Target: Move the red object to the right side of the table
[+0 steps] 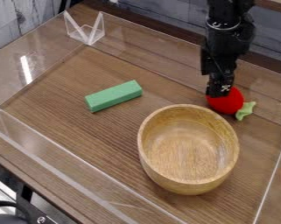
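In the single camera view, my gripper [220, 88] hangs at about two o'clock from the middle of the table [60, 96], pointing steeply down with its fingers spread and nothing held between them. The red toy fruit [230, 101] lies on the wood just at four o'clock from my fingertips, so close that my black finger ends overlap its upper left edge; I cannot tell from here whether they touch it or stand just in front of it. It rests near the right-hand acrylic wall, beyond the rim of the wooden bowl [188, 149], which sits at about five o'clock from the table's middle.

My fingers hide part of the fruit's upper left side, and the gap between them is hard to make out against the dark arm. My arm is cut off by the top edge of the picture.

The fruit's pale green leafy tip points toward four o'clock, at the wall, and its long axis runs from ten to four. A green rectangular block [115, 96] lies well apart at nine o'clock from me.
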Motion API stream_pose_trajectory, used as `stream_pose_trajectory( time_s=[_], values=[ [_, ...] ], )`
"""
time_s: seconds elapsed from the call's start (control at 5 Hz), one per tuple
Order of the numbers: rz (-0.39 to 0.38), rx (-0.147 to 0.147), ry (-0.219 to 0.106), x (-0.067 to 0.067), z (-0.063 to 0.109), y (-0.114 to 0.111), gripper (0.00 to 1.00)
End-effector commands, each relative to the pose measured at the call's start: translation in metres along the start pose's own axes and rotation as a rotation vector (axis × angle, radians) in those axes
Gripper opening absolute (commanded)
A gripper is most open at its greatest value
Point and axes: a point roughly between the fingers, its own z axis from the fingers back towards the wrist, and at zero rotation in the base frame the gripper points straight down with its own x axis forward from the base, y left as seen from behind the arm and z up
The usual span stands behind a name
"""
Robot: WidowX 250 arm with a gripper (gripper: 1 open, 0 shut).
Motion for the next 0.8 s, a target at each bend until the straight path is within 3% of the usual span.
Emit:
stream_pose_trajectory(
  time_s=[0.0,0.6],
  values=[
    [0.006,0.068,-0.075,0.0068,0.0311,0.0096,1.00],
    [0.010,0.073,-0.092,0.0047,0.0338,0.0107,1.00]
  ],
)
